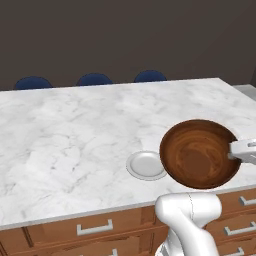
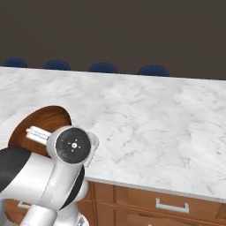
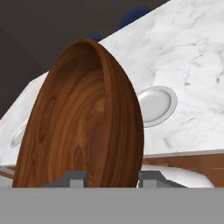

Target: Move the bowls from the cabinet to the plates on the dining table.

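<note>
Gripping the brown bowl (rim between fingers), the gripper.

Arm was your standard glossy white tube look, rounded fat segments with thin seam lines. One joint had a black round end cap with tiny pale marks plus a red speck, and a dark band sat behind it.
</note>
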You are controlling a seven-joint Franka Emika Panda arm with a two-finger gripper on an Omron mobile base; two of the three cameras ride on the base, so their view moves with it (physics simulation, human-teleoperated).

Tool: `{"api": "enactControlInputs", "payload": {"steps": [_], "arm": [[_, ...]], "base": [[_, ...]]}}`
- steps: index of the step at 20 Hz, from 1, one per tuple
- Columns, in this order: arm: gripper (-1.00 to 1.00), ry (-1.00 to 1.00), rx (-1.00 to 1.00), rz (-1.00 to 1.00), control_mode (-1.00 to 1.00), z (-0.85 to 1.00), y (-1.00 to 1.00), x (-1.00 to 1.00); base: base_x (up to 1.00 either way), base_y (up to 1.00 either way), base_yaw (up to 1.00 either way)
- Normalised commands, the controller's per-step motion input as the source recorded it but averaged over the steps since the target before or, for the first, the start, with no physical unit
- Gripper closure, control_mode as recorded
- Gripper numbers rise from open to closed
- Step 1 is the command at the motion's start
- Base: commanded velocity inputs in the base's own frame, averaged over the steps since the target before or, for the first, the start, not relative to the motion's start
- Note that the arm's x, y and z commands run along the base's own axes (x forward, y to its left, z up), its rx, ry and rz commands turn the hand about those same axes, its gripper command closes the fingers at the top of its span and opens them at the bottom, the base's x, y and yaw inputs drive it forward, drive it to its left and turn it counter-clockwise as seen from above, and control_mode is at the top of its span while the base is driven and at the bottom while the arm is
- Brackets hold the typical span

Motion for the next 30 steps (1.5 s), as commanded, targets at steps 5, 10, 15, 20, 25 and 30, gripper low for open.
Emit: {"api": "enactControlInputs", "payload": {"steps": [5,10,15,20,25,30], "arm": [[1.00,0.06,0.10,0.05,-1.00,-0.33,-0.06,0.35],[1.00,0.05,0.09,0.00,-1.00,-0.17,0.00,0.54],[1.00,0.06,0.08,0.00,-1.00,-0.13,0.00,0.58],[1.00,0.07,0.06,0.00,-1.00,-0.15,0.00,0.54],[1.00,0.08,0.03,0.00,-1.00,-0.25,0.00,0.47],[1.00,0.08,0.00,0.00,-1.00,-0.37,0.02,0.39]], "base": [[0.00,0.00,0.00],[0.00,0.00,0.00],[0.00,0.00,0.00],[0.00,0.00,0.00],[0.00,0.00,0.00],[0.00,0.00,0.00]]}}
